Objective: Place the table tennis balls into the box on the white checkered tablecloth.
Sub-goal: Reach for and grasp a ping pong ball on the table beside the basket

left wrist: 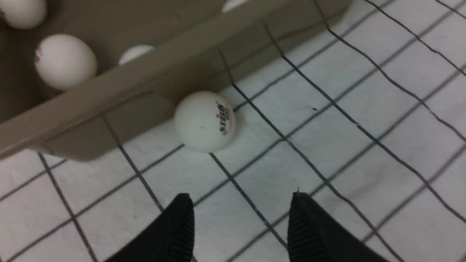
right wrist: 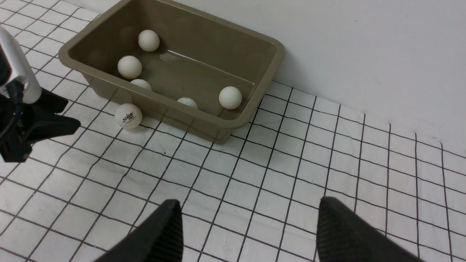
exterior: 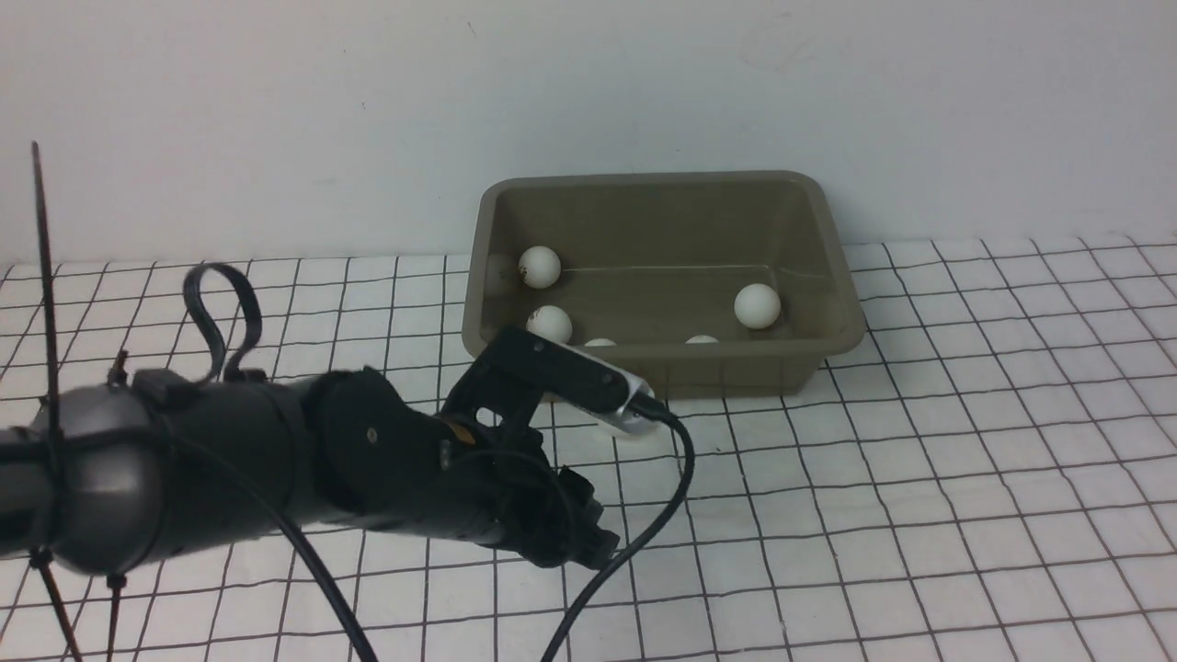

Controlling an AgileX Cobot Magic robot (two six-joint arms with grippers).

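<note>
My left hand (left wrist: pixel 241 198) hangs over the cloth (exterior: pixel 919 460), just near of the box's (exterior: pixel 662 176) left end. Its fingers (left wrist: pixel 182 218) are apart with nothing between them, only bare squares of cloth. One ball (left wrist: pixel 204 121) lies on the cloth outside the box, touching the near wall toward the left end, its dark logo facing right. It sits just beyond my fingertips, not between them. In the front view my left arm (exterior: pixel 230 460) reaches in from the left, and its wrist camera (exterior: pixel 598 382) covers that loose ball.

The box stands at the far side of the cloth, close to the wall. Five balls are inside:
- Two lie near the left wall, one far (exterior: pixel 539 266) and one nearer (exterior: pixel 550 324).
- Two (exterior: pixel 599 343) (exterior: pixel 702 339) peek over the near rim.
- One (exterior: pixel 758 305) lies toward the right.

My right hand (right wrist: pixel 249 203) is over the cloth, near and to the right, well apart from the box. Its fingers (right wrist: pixel 164 233) are spread wide and empty.
</note>
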